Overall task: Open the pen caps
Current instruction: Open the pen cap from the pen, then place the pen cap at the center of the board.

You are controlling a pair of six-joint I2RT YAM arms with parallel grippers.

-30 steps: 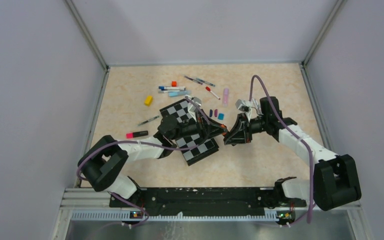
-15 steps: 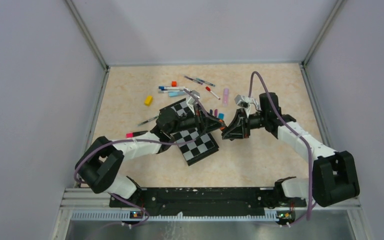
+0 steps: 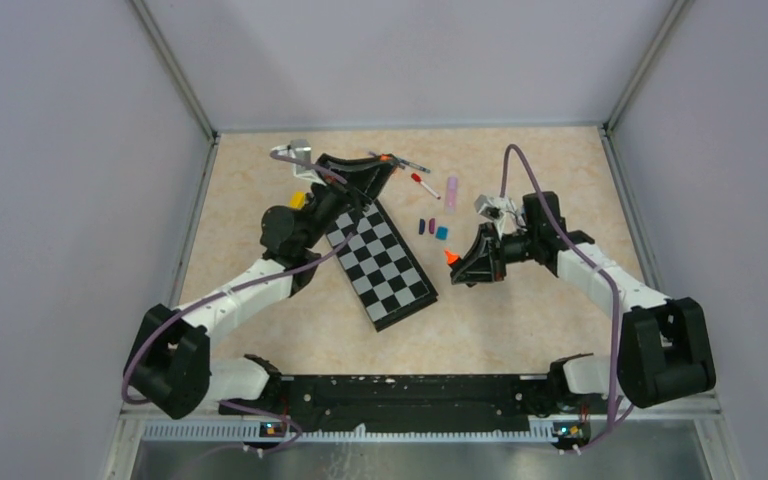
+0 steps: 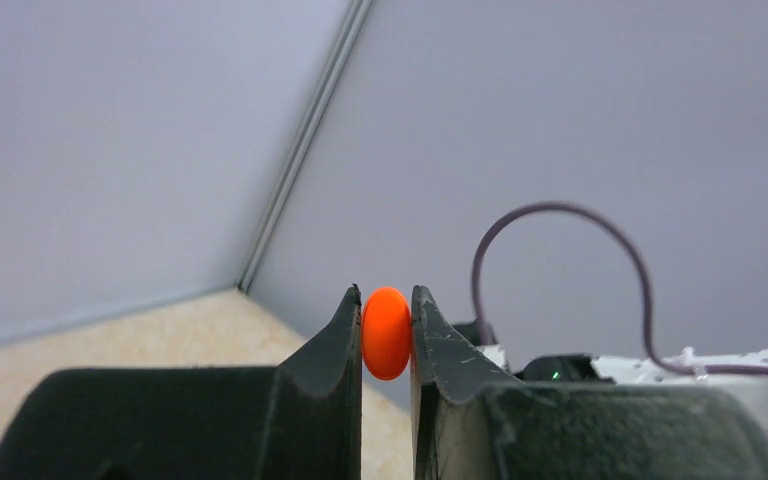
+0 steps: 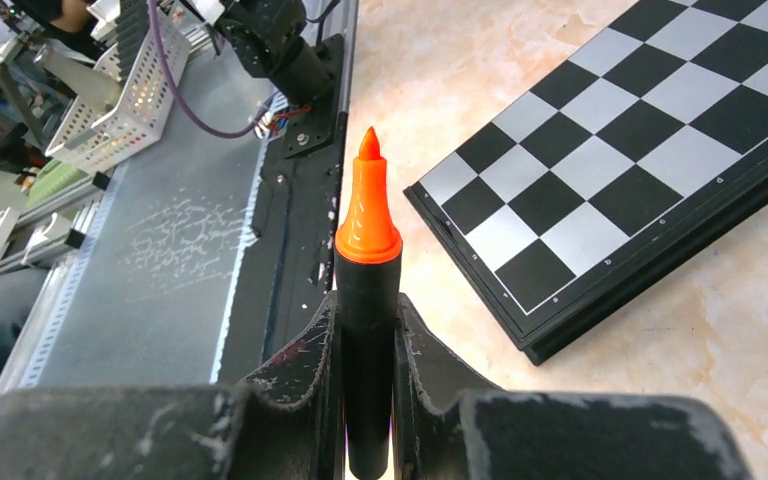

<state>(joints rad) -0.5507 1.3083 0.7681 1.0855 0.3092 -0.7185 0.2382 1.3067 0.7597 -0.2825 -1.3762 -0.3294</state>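
**Plainly parted — cap left, marker right**

The left gripper (image 4: 387,298) is clamped on an orange cap (image 4: 387,335); its two fingers press the cap's sides, and the rounded end faces the wrist camera. From above, this gripper (image 3: 383,160) is held up over the far side of the table (image 3: 520,320), beyond the far end of the chessboard (image 3: 380,265), with the cap (image 3: 386,157) a small orange dot at its tip.

The right gripper (image 5: 368,305) is closed around a black marker (image 5: 367,285). The barrel is pinched between the fingers and the bare orange nib points away from the wrist. From above, the gripper (image 3: 460,268) sits just right of the board's near half, and the marker (image 3: 451,258) points towards the board, well apart from the cap.

Between the two arms, loose caps lie on the table — two purple caps (image 3: 426,226) side by side and a teal cap (image 3: 442,232) just beside them, with a whole lilac highlighter (image 3: 451,187) farther back.
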